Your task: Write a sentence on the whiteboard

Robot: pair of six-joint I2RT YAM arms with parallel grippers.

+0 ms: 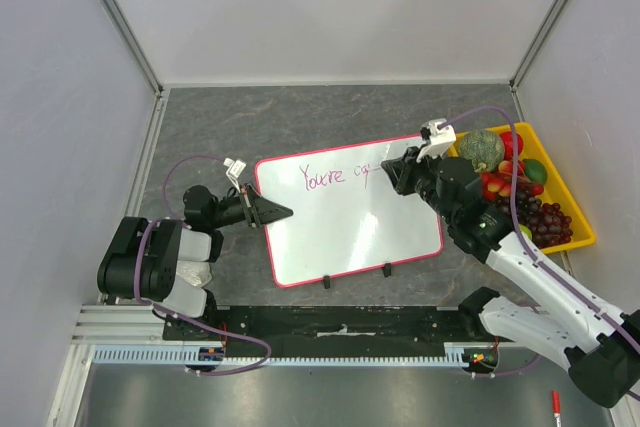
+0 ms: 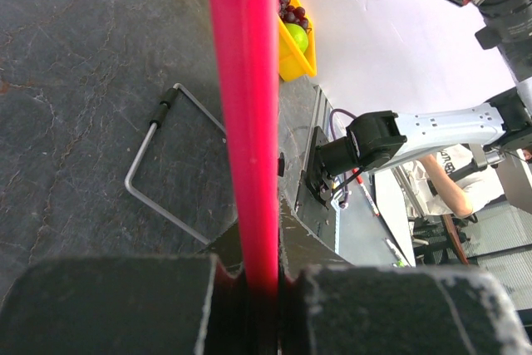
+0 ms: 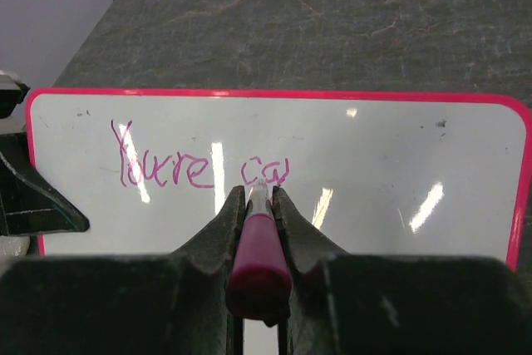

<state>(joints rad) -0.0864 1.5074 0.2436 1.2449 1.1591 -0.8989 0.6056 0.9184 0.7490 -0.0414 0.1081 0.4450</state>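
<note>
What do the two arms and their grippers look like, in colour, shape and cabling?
The left arm and the right arm have black joints and white shell covers. The left gripper and the right gripper each have two black, tapering fingers. A thin purple cable loops along each arm. I can read no markings.

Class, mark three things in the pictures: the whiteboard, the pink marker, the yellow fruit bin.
whiteboard (image 1: 350,232), top external view, on its bare white face.
pink marker (image 3: 259,247), right wrist view, on its barrel.
yellow fruit bin (image 1: 583,222), top external view, on its right wall.
</note>
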